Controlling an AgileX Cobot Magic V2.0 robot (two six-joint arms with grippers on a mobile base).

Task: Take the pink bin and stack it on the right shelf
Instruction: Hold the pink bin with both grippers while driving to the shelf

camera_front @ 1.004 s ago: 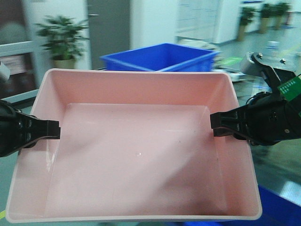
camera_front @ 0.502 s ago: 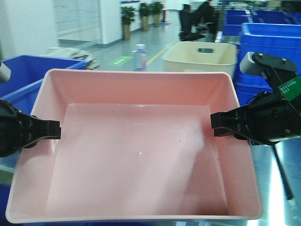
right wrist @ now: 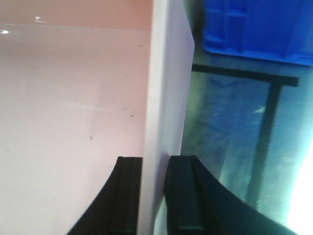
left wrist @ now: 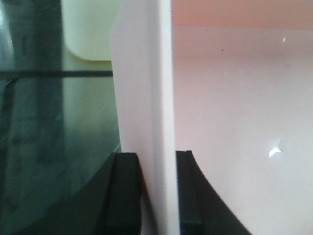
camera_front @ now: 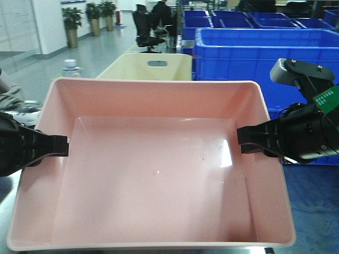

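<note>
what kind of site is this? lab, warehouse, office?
Probably an indoor logistics or warehouse-style test floor. Many blue crates fill the back right, a cream bin stands behind the pink bin, and an office chair and potted plants sit farther back.

1 pink bin (camera_front: 153,174), 1 cream bin (camera_front: 132,69), 1 bottle (camera_front: 70,65), sev. blue crates (camera_front: 238,53).

Cool, even indoor light fills the hall, leaving a white glare patch on the floor of the wide, smooth pale-pink plastic tray (camera_front: 159,180), just inside the right gripper (camera_front: 239,142). Both wrist views are soft, their backgrounds streaked with blur.
</note>
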